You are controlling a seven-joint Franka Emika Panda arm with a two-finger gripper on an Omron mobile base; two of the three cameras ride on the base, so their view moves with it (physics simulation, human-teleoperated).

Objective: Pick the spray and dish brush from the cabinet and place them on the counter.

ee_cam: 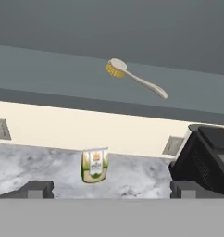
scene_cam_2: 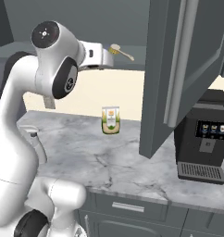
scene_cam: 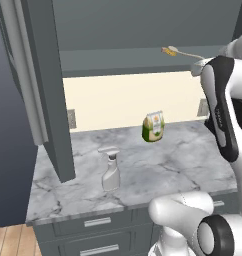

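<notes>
Spray [scene_cam: 111, 170]: we found it upright on the counter [scene_cam: 168, 165], near the front edge, left of centre; we judged this half of the task done.
Dish brush [ee_cam: 132, 77]: we recorded it lying flat on the shelf of the cabinet [scene_cam: 48, 90], head to the left, handle to the right; not yet fetched.
Gripper [ee_cam: 111, 189]: we noted its jaws spread wide with nothing between them, raised to about shelf level and short of the brush.
Green-and-cream pouch [scene_cam_2: 110, 120]: we listed it standing far back on the counter, near the wall, well apart from the spray.
Coffee machine [scene_cam_2: 204, 139]: we logged it at the right of the counter.
Remaining: we judged that the brush had to be grasped, lowered and set on the counter.
</notes>
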